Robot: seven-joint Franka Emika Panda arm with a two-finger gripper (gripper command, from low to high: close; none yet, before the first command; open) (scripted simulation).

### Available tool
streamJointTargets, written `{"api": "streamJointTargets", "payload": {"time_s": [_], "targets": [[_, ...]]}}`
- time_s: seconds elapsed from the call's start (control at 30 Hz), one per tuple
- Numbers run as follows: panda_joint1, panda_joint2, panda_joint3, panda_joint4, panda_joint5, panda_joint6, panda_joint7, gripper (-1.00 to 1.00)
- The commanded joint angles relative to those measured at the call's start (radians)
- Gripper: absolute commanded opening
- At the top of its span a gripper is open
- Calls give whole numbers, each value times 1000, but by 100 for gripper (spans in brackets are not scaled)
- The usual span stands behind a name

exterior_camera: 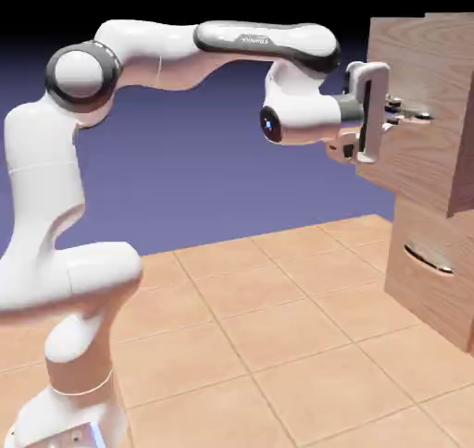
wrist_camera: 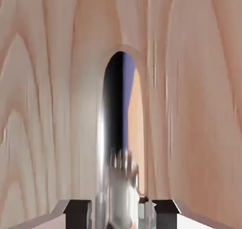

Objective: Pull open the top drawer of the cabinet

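The white arm (exterior_camera: 167, 57) is stretched from lower left toward the cabinet (exterior_camera: 435, 252) at the right edge. The gripper (exterior_camera: 400, 113) is held level at the top drawer (exterior_camera: 417, 94), its fingers placed around the slim handle (exterior_camera: 412, 115); how tightly they are closed cannot be told. The top drawer front is seen standing out from the drawer below (exterior_camera: 430, 270), whose curved handle (exterior_camera: 428, 259) is untouched. Tan tiles (exterior_camera: 278, 344) are shown underneath.

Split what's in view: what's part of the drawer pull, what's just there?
In play:
- top drawer, standing out from the cabinet
- its handle, between the end effector fingers

Just there:
- lower drawer, flush and untouched
- tiled floor
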Motion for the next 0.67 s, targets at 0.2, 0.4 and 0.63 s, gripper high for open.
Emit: {"api": "streamJointTargets", "payload": {"time_s": [0.2, 0.4, 0.63], "targets": [[254, 99, -244, -162, -53, -29, 92, -100], [424, 241, -401, -326, -137, -54, 229, -100], [571, 340, -518, -446, -189, -43, 285, 100]]}}
